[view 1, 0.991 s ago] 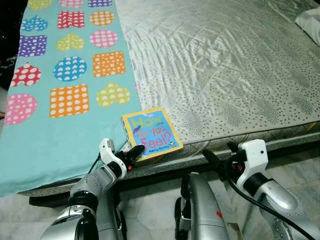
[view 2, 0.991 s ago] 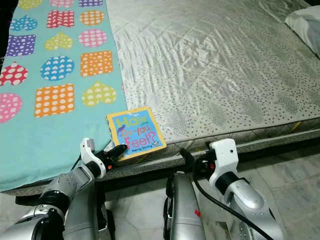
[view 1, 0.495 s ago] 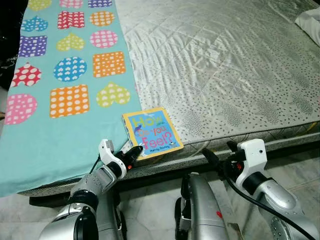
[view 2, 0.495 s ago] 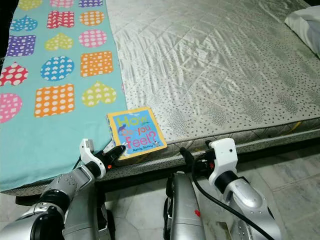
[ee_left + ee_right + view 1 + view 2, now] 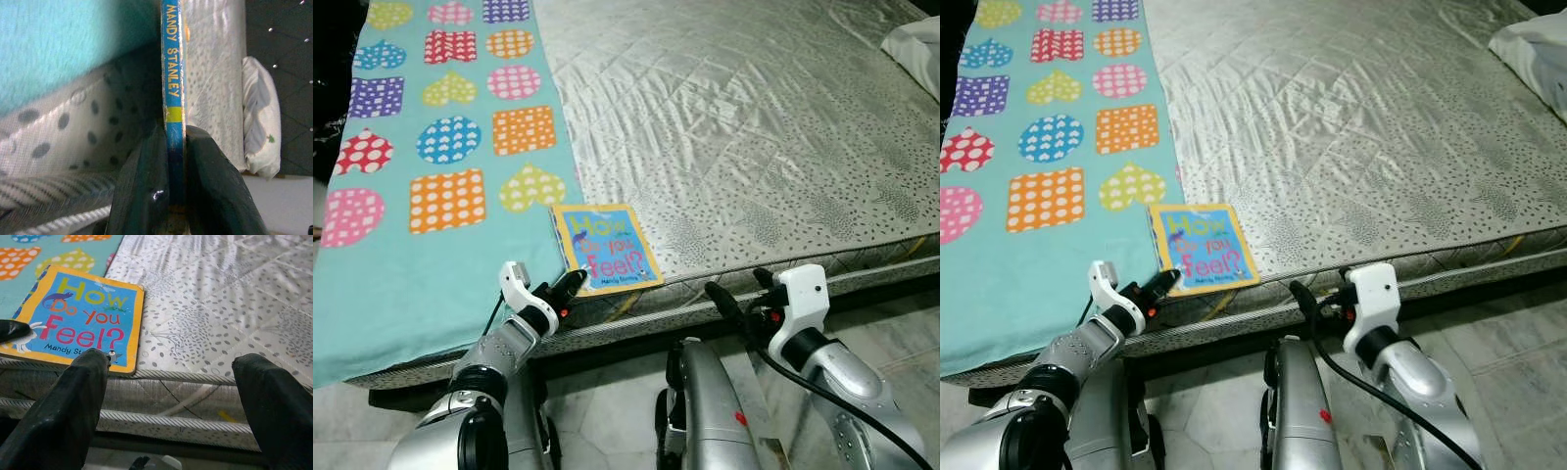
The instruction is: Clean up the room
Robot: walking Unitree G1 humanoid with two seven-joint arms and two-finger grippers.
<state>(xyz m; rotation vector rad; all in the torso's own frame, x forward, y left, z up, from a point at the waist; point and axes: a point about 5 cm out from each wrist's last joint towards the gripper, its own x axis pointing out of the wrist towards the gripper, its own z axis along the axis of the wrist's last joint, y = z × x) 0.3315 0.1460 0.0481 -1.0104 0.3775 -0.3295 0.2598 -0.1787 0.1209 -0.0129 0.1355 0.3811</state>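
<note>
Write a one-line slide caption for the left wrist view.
Left gripper clamps the blue spine of a children's book at the mattress edge.

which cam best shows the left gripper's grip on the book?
Left wrist view: left gripper clamps the book spine-on. Eye views show its cover and the gripper at a corner; right wrist view shows the cover title.

A glossy blue-and-yellow cardboard picture book (image 5: 605,259) lies on a shiny silver-grey quilted satin mattress (image 5: 754,127) beside a soft matt turquoise fleece blanket (image 5: 401,264) with coloured shapes.
</note>
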